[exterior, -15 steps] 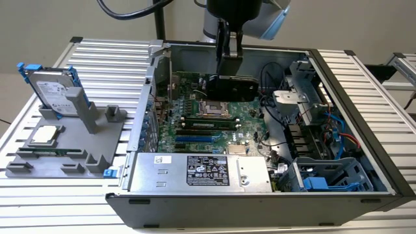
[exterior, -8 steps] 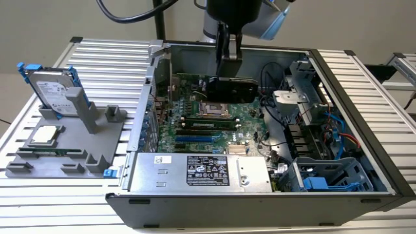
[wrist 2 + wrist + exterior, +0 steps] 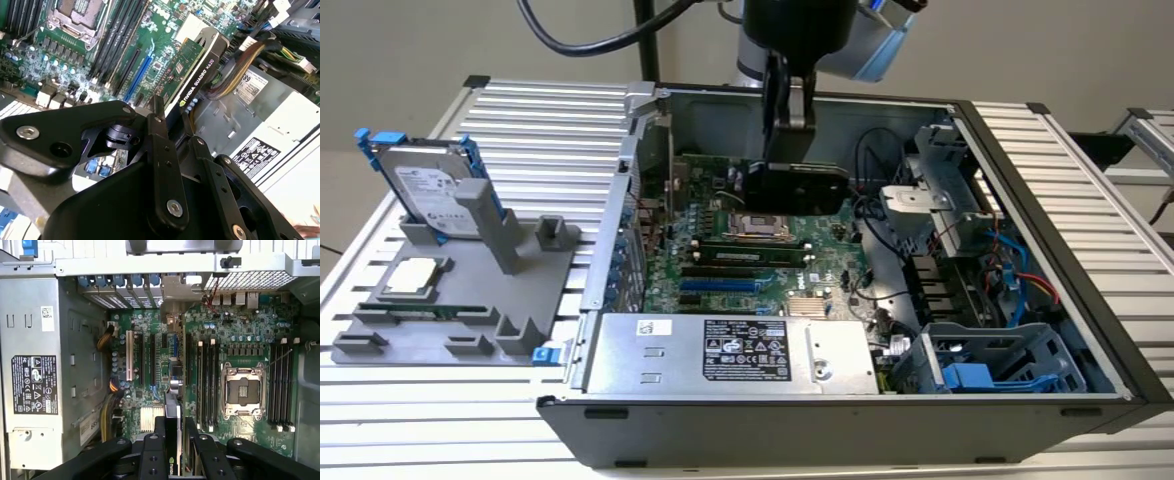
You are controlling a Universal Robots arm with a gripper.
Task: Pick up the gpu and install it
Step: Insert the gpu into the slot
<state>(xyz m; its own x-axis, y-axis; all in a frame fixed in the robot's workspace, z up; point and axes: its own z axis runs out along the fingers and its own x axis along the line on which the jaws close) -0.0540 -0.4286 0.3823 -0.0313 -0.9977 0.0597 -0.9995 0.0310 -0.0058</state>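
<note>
I am pinched shut on the gpu [image 3: 200,65], one finger [image 3: 159,145] flat on each face, so the pick-up is done and the install is in hand. In the exterior view my gripper [image 3: 789,160] hangs inside the open case [image 3: 1067,250], holding the card on edge above the slot area of the board [image 3: 747,262], to one side of the socket [image 3: 758,226] and well apart from the power supply [image 3: 734,355] at the near side. The card is clear of the board, nothing seated.

By my reckoning, seating it calls for its lower edge square over one long slot [image 3: 141,75] and a straight push down.

In the first wrist view the card [image 3: 172,440] shows edge-on between my fingertips, and it seems to sit a row off the slots [image 3: 151,360], though I cannot say which one it lines up with. Its contact edge faces away from every camera. I cannot pick out its end bracket.
</note>
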